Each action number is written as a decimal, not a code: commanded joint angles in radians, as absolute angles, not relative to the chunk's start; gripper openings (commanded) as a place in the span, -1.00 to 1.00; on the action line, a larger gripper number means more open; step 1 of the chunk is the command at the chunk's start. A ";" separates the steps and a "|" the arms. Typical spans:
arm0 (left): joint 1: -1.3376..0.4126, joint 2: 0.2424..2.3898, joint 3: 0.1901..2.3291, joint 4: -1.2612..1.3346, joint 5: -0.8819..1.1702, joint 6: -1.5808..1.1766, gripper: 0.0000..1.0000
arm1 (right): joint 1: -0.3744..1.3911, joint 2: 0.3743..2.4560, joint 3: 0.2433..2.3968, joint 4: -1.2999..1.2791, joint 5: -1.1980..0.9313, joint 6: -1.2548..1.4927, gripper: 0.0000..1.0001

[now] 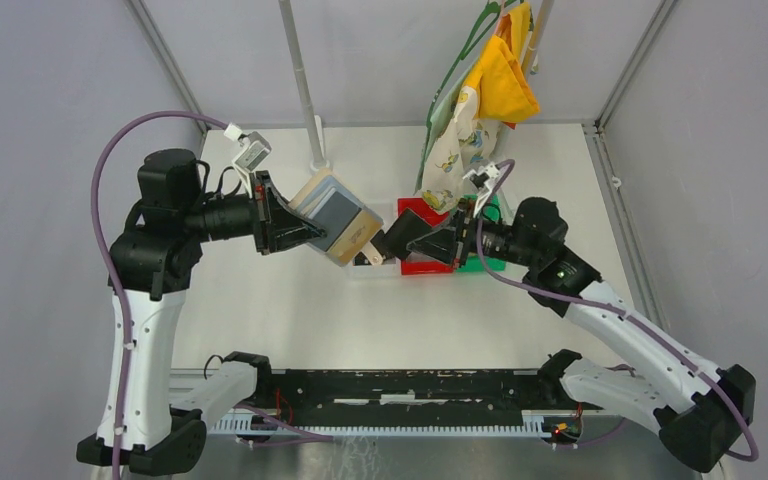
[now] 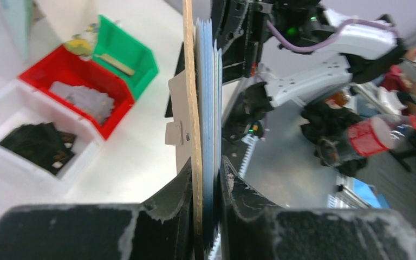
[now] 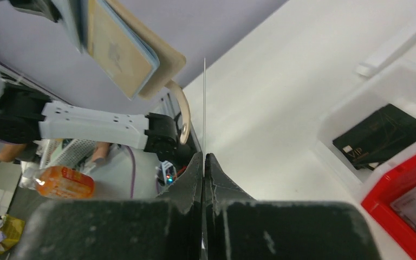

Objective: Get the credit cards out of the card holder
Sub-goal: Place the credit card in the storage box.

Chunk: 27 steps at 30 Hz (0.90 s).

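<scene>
Left pincer point(image 1: 322, 235) is clamped on the holder point(image 1: 342, 218), lifted off the counter point(image 1: 360, 320). Right pincer point(image 1: 385, 248) is off to its right, clear of it, nipping a black card point(image 1: 368, 258).

Left wrist cam: holder edge-on in the grip, blue-grey leaves fanned, plus a clear look at the red bin point(image 2: 59, 59), green bin point(image 2: 141, 67) and white bin point(image 2: 84, 160).

Right wrist cam: jaws tight on the card, just a thin edge-on line beside the strap point(image 3: 183, 111). Only here can you read "VIP" on the black cards point(image 3: 382, 132).
</scene>
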<state>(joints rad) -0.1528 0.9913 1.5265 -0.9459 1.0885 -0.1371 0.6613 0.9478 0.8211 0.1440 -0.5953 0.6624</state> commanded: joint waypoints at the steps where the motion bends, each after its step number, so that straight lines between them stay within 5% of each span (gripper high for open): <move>1: -0.155 0.975 1.581 -1.002 0.946 0.044 -0.87 | 0.644 1.041 0.918 -0.018 -0.619 0.506 -1.00; 13: -0.155 0.934 1.565 -1.100 1.063 0.161 -0.89 | 0.646 1.713 1.372 -0.357 -0.444 0.212 -1.00; 27: -0.155 0.925 1.559 -1.107 1.113 0.184 -0.88 | 0.690 2.025 1.590 -0.415 -0.347 0.181 -1.00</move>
